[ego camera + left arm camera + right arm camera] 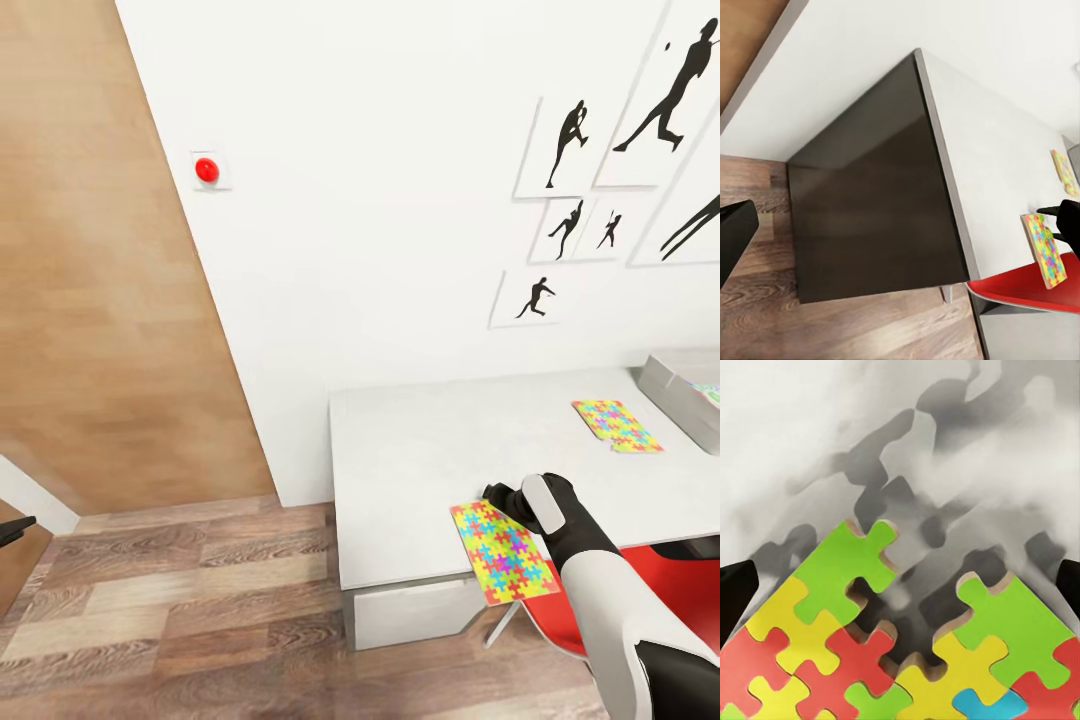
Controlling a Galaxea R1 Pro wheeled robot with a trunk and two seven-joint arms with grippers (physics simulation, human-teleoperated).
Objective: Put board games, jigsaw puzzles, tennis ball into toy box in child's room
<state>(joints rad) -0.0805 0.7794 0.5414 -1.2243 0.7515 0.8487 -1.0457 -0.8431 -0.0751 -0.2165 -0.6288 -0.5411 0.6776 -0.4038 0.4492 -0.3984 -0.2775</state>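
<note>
The toy box [688,398] is cut by the head view's right edge, so only its near corner and a sliver of something colourful inside show. The red chair [690,580] is mostly hidden behind the right arm and under the table [420,460]. The right gripper [503,497] is a dark shape above the near jigsaw puzzle [503,552]; whether it touches the board cannot be told. In the right wrist view the puzzle's lower part runs off the frame and its fingertips [735,592] show as dark slivers at both edges.

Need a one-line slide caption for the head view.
Right gripper at near jigsaw puzzle overhanging table edge; second puzzle beside toy box.
</note>
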